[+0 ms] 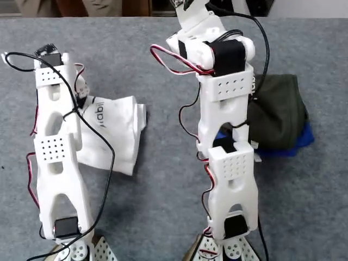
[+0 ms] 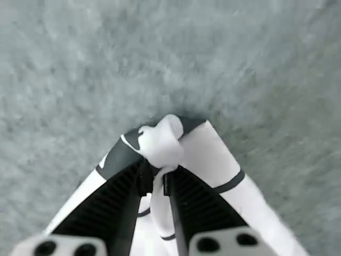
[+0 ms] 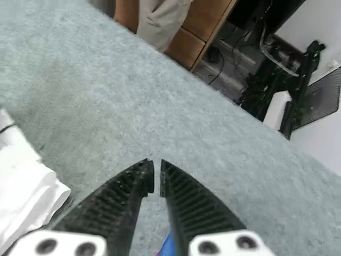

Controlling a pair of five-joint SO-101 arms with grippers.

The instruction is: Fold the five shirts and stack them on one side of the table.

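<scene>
We see grey table [image 1: 163, 217]. White shirt [image 1: 117, 130] lies rumpled on table's left half. Dark green shirt [image 1: 277, 111] sits on blue shirt [image 1: 305, 138] at right side. Left gripper [image 2: 157, 178] pinches a bunch of white shirt. Right gripper [image 3: 156, 176] jaws nearly closed, w/ nothing between.

The high view looks straight down on the desk [image 1: 152, 217] and white shirt [image 1: 117, 136] from above. The left wrist view looks down its gripper [image 2: 157, 181], close on that shirt. The right wrist view slants across the desk beside the shirt toward the room, and all three share it.
</scene>
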